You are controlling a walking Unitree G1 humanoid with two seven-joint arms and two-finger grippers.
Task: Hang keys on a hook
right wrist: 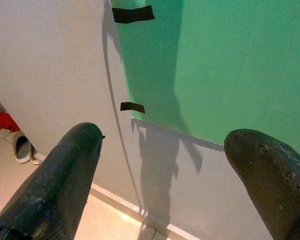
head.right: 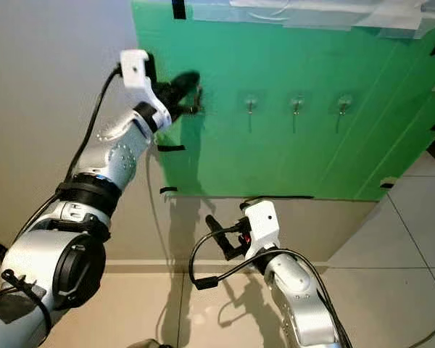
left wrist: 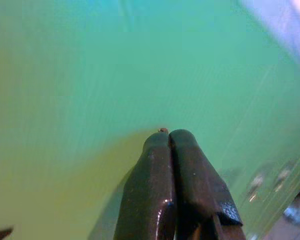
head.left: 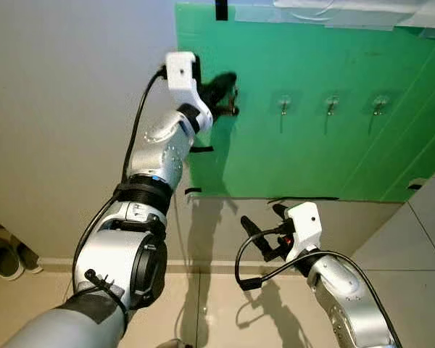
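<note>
Keys (head.left: 234, 109) dangle near the green board's (head.left: 312, 152) left edge, pinched by the left gripper (head.left: 228, 90); right gripper (head.left: 264, 228) hangs low, fingers spread.

Both eye views look ahead at the green board (head.left: 312, 130); wrist views face it closer.
</note>
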